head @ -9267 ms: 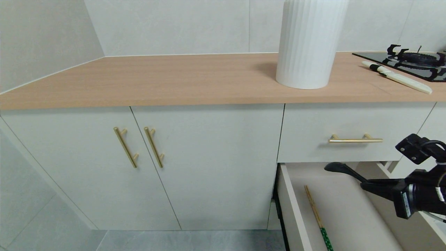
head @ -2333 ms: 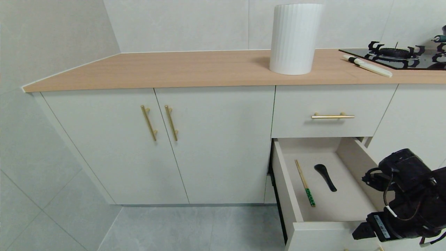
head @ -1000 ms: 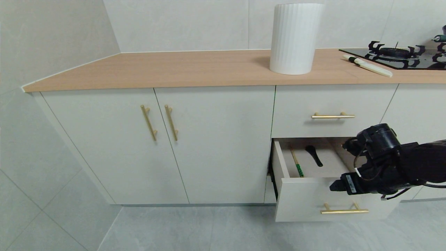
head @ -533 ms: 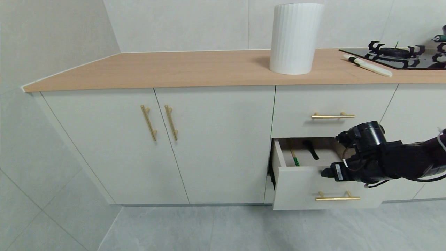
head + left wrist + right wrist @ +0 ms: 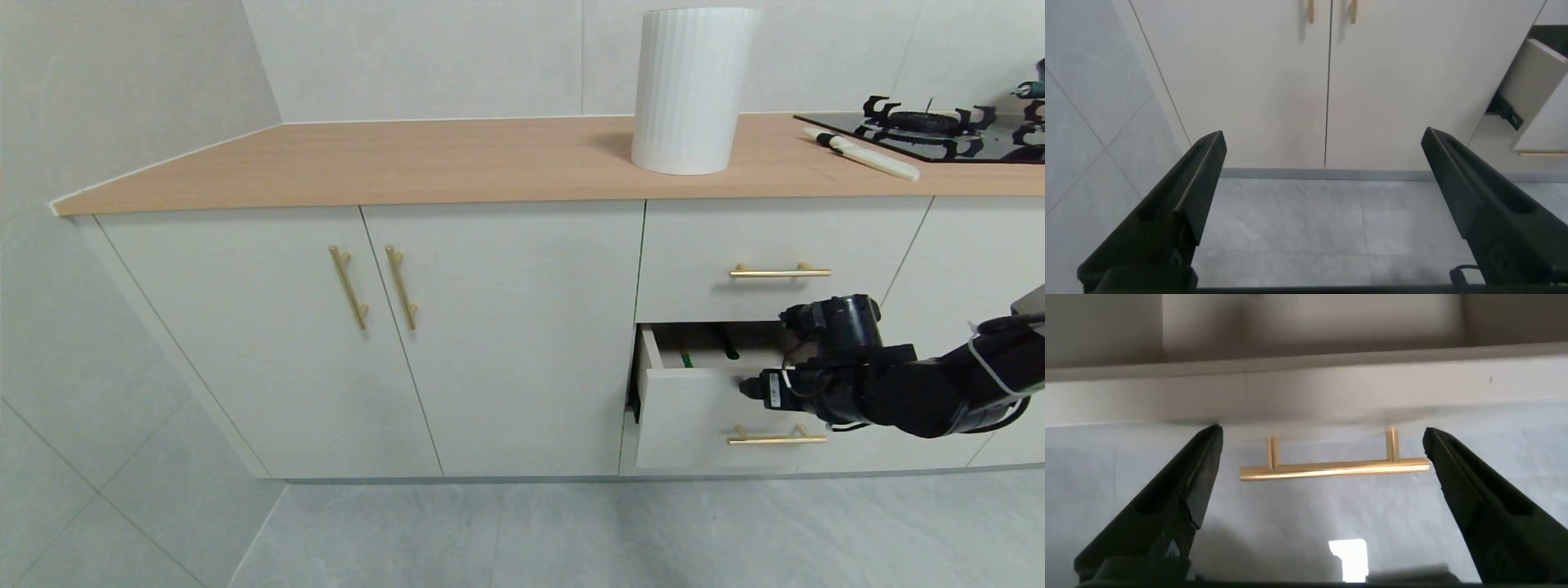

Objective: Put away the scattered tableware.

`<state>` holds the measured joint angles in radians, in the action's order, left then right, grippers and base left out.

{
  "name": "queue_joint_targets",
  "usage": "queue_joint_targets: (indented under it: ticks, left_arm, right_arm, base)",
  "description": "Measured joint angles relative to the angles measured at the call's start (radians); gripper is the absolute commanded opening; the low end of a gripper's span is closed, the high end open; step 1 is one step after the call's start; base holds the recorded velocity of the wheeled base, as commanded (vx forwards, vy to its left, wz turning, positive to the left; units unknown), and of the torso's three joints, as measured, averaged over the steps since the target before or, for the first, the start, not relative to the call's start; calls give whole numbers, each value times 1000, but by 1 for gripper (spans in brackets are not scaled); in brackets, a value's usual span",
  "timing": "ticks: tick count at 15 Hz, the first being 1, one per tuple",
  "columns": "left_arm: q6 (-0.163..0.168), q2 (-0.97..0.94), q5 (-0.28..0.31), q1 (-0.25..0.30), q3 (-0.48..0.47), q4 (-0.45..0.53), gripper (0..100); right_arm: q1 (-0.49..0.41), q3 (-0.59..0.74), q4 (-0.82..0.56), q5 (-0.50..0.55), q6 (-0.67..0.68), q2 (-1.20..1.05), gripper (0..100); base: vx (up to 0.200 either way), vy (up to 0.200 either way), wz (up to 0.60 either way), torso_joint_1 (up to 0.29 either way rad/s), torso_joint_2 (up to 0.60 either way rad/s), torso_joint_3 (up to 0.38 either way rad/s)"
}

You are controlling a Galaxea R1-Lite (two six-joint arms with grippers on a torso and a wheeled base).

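So the right claw [image 5: 746,387] is parked right up against the front of the lower drawer [image 5: 694,416], fingers spread wide with nothing between them; from its own wrist cam the claw [image 5: 1321,434] faces the drawer front, with the gold handle [image 5: 1335,468] sitting just below the gap between the fingers. It looks like the tips touch the panel, but I honestly can't tell for sure.

The drawer is still partly open; in the slot just behind and above the claw you can see the chopsticks [image 5: 688,359] with their green ends, and beside them the black spoon [image 5: 727,351], which is the one nearer the claw; both lie inside the drawer.

The upper drawer [image 5: 780,237] directly above the claw is shut. Way up above it on the tabletop [image 5: 408,163] stands a white ribbed canister [image 5: 692,90]; above the claw and off to its right a knife [image 5: 865,155] lies flat, just beside the gas hob [image 5: 931,126].

The left claw [image 5: 1323,137] is wide open too and holds nothing; it hangs low over the grey floor [image 5: 1290,220], facing the cabinet doors [image 5: 1290,82]; the drawer pokes out beyond its right finger.
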<state>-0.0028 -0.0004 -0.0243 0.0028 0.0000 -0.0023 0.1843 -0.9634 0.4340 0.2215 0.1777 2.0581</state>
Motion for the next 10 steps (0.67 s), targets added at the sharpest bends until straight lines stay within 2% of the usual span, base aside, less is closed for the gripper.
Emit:
queue_joint_targets:
  ticks: [5, 8, 10]
  left_arm:
    - [0, 0, 0, 0, 0, 0, 100]
    - [0, 0, 0, 0, 0, 0, 100]
    - [0, 0, 0, 0, 0, 0, 100]
  right_arm:
    - [-2, 48, 272, 8, 9, 70, 100]
    - [-2, 65, 493, 61, 1, 143, 100]
    - [-2, 62, 585, 89, -8, 197, 100]
  base:
    - [0, 0, 0, 0, 0, 0]
    - [0, 0, 0, 0, 0, 0]
    - [0, 0, 0, 0, 0, 0]
